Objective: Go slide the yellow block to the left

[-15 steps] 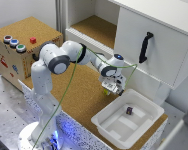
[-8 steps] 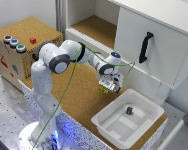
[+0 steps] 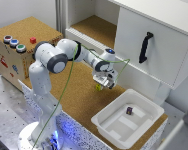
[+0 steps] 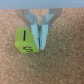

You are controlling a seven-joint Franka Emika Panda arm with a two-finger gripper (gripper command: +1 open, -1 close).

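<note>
Since the tiny yellow-green cube (image 4: 26, 42) sits on the brown cork board (image 3: 74, 95) touching my pale two-fingered gripper (image 4: 42, 42), whose fingers look pinched together and empty, I fear a glancing push would spin it.

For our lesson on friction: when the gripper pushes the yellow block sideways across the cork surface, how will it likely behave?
The yellow block is a flat-faced cube, so it should slide rather than roll. The cork surface looks grainy, so it may drag or twist. It is smaller than the gripper, so probably light.
</note>
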